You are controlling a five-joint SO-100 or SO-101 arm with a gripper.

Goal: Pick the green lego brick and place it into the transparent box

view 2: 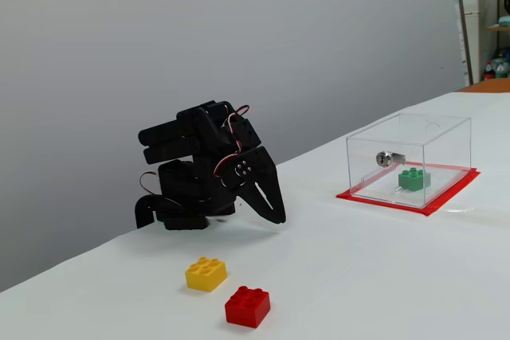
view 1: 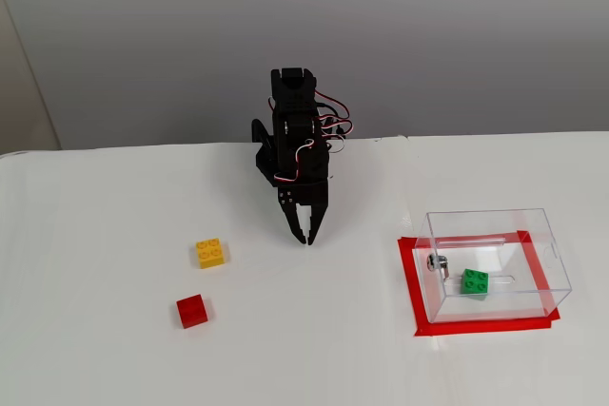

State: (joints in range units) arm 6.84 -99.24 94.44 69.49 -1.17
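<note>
Items listed left to right, placed relative to the gripper (view 1: 306, 238), on a white table (view 1: 95, 349).

1. Red brick (view 1: 192, 311): lower left of the gripper in a fixed view, well apart from it; in the other fixed view (view 2: 248, 306) it sits nearest the camera.
2. Yellow brick (view 1: 210, 252): left of the gripper, just above the red brick, studs up; near the red brick but not touching (view 2: 206, 273).
3. Gripper (view 2: 278, 217): black, folded low over the arm's base, tips pointing down toward the table, pressed together, holding nothing. Red and white wires loop over the arm (view 1: 328, 111).
4. Transparent box (view 1: 549, 244): well to the right of the gripper, standing on a red tape rectangle (view 1: 409, 282). A small metal fitting (view 1: 437, 262) shows on its left wall.
5. Green lego brick (view 1: 474, 281): inside the transparent box, on its floor, just right of the fitting (view 2: 414, 178).

Hard to make out: whether the gripper tips touch the table; the arm's base behind the folded links.
</note>
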